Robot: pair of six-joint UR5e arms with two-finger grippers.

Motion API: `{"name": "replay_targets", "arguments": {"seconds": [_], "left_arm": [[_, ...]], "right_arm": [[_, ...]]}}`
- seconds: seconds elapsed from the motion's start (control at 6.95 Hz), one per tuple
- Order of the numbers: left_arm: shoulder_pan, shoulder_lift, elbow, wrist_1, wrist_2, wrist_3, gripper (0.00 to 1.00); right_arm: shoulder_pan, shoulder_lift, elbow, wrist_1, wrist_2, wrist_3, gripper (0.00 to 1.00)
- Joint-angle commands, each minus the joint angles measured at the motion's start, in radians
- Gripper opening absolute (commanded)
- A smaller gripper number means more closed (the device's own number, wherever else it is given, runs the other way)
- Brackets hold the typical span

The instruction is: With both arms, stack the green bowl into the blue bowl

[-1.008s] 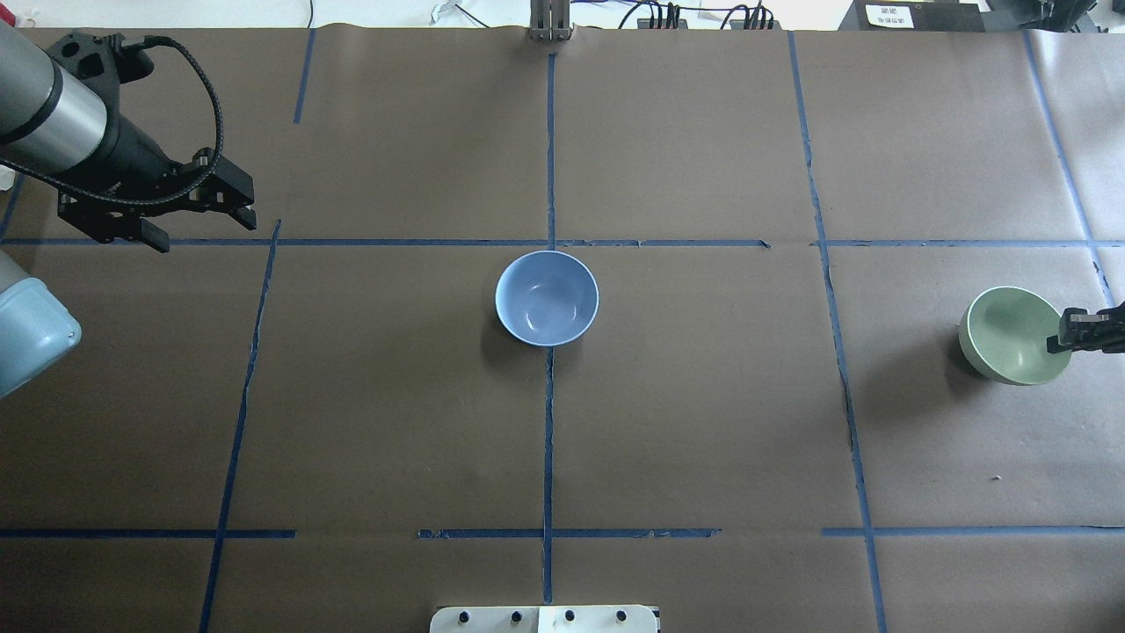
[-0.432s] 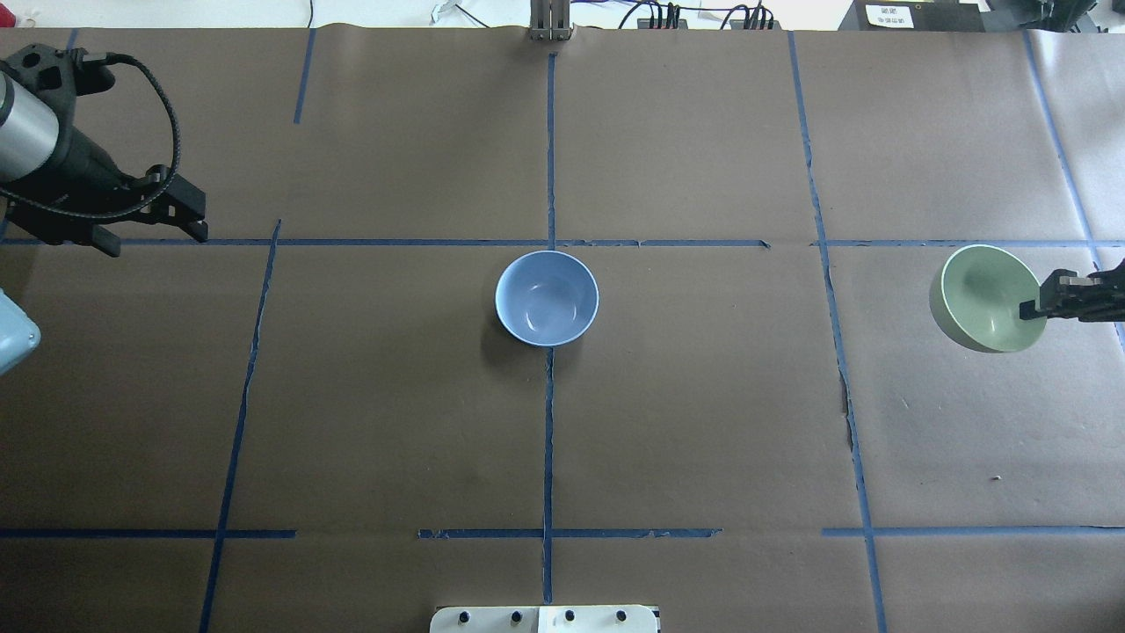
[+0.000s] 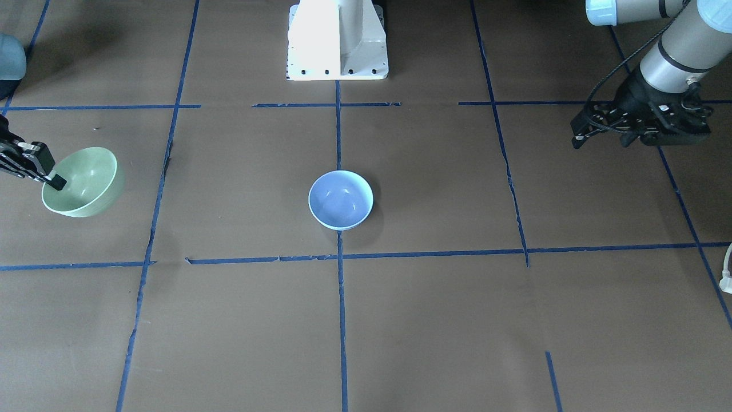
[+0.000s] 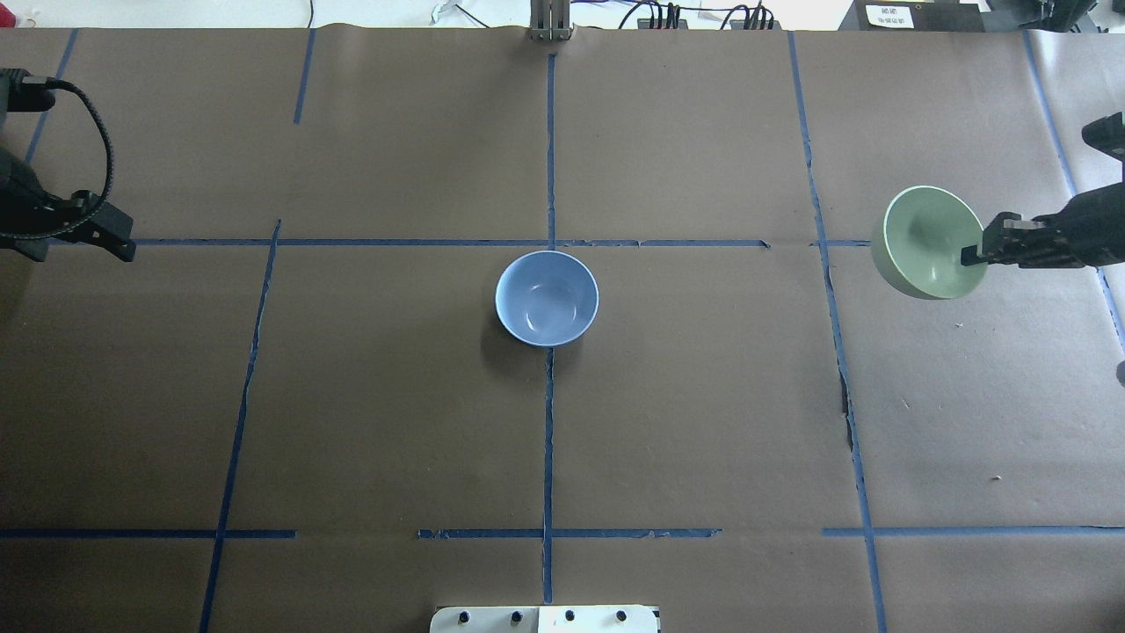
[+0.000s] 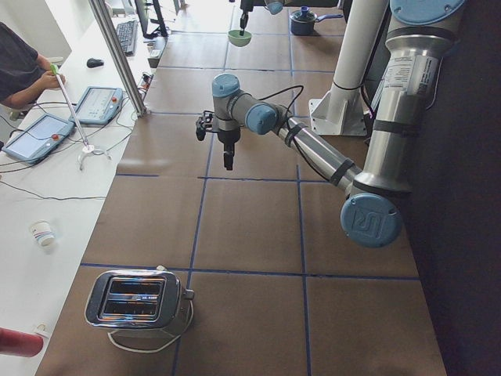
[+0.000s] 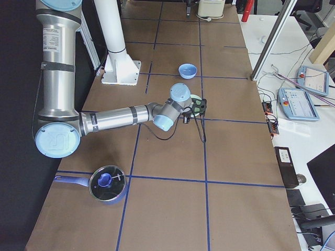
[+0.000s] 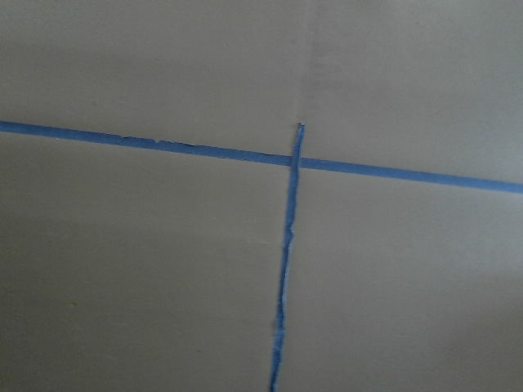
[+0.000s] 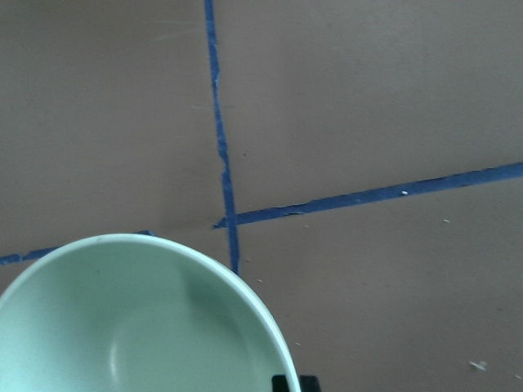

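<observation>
The pale green bowl [image 4: 927,239] hangs tilted above the table at the right, gripped by its rim. My right gripper [image 4: 974,253] is shut on that rim; the front view shows one finger inside the green bowl [image 3: 86,180] and the right gripper [image 3: 52,181] at its edge. The right wrist view shows the green bowl [image 8: 139,322] close below the camera. The pale blue bowl [image 4: 547,298] stands upright and empty at the table's middle, also in the front view [image 3: 341,199]. My left gripper [image 4: 79,249] is open and empty at the far left edge in the overhead view, at the upper right in the front view [image 3: 601,137].
The white pedestal base [image 3: 337,43] stands at the robot's side of the table. A toaster [image 5: 141,298] sits at the table's left end. A lidded pot [image 6: 107,183] sits at the right end. Blue tape lines cross the brown table cover [image 4: 703,396].
My right gripper has lifted the green bowl off the table and carried it up and leftward in the overhead view. My left arm has drawn back toward the left edge.
</observation>
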Motion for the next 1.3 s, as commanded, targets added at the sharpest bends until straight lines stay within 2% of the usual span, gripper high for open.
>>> {"name": "replay_targets", "arguments": {"seconds": [0.0,0.14,0.29,0.43,0.58,0.86,1.15], "left_arm": [[-0.077,0.083,0.008,0.0,-0.002,0.227,1.0],[-0.086,0.09,0.011,0.0,-0.004,0.245,1.0],[-0.087,0.091,0.014,0.0,-0.002,0.245,1.0],[-0.087,0.091,0.017,-0.002,-0.002,0.245,1.0],[-0.087,0.091,0.025,-0.003,-0.002,0.245,1.0],[-0.087,0.091,0.048,-0.011,-0.004,0.245,1.0],[-0.087,0.093,0.048,-0.011,-0.005,0.245,1.0]], "right_arm": [[-0.127,0.192,0.022,-0.106,-0.107,0.124,0.0],[-0.215,0.26,0.071,-0.247,-0.201,0.143,0.0],[-0.329,0.34,0.134,-0.395,-0.333,0.175,0.0],[-0.409,0.438,0.131,-0.488,-0.397,0.26,0.0],[-0.502,0.509,0.109,-0.544,-0.526,0.311,0.0],[-0.528,0.607,0.026,-0.642,-0.552,0.313,0.0],[-0.531,0.609,-0.004,-0.626,-0.552,0.315,0.0]]}}
